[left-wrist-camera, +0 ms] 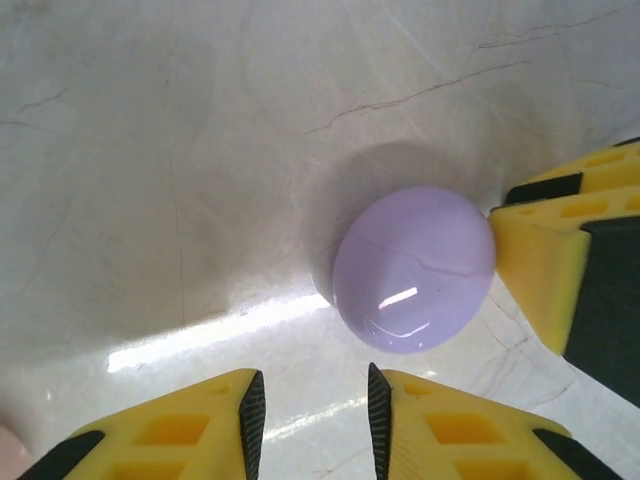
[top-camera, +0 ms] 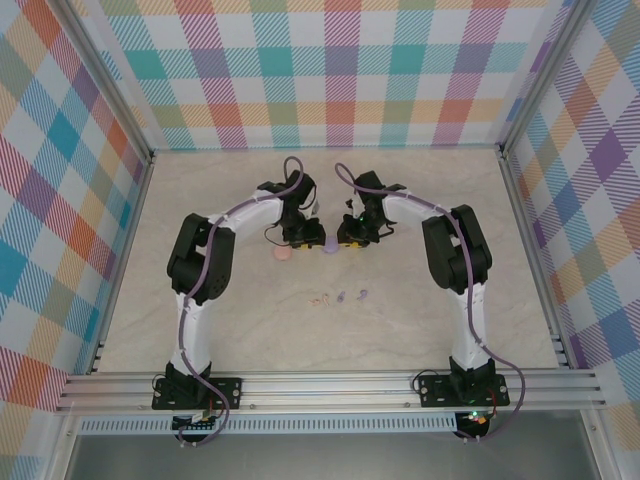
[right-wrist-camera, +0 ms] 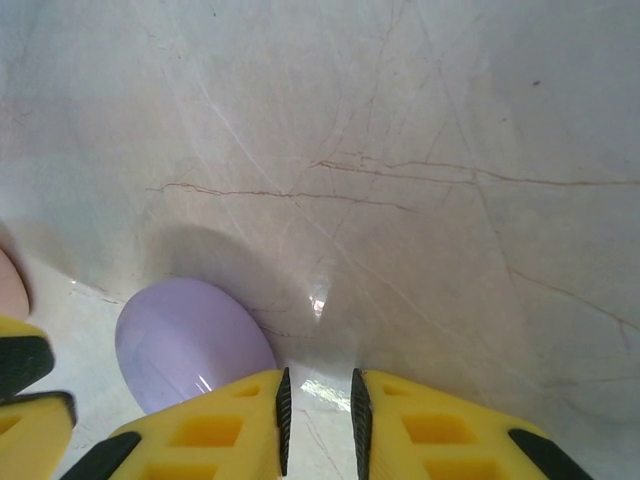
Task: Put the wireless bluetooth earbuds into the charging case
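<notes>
From above, the left gripper [top-camera: 306, 240] and right gripper [top-camera: 347, 237] meet nose to nose over the closed lilac case [top-camera: 330, 243]. The pink case [top-camera: 283, 254] lies near its 8 o'clock, and the earbuds [top-camera: 341, 297] lie loose, well apart at 6 o'clock. On the left wrist, the jaws are barely parted and empty, with the case at 1 o'clock. On the right wrist, the jaws stand a slit apart, holding nothing, with the case at 9 o'clock. The step in hand looks like opening the case: one arm must steady it while the other lifts the lid. The crowded fingers may obstruct each other.
</notes>
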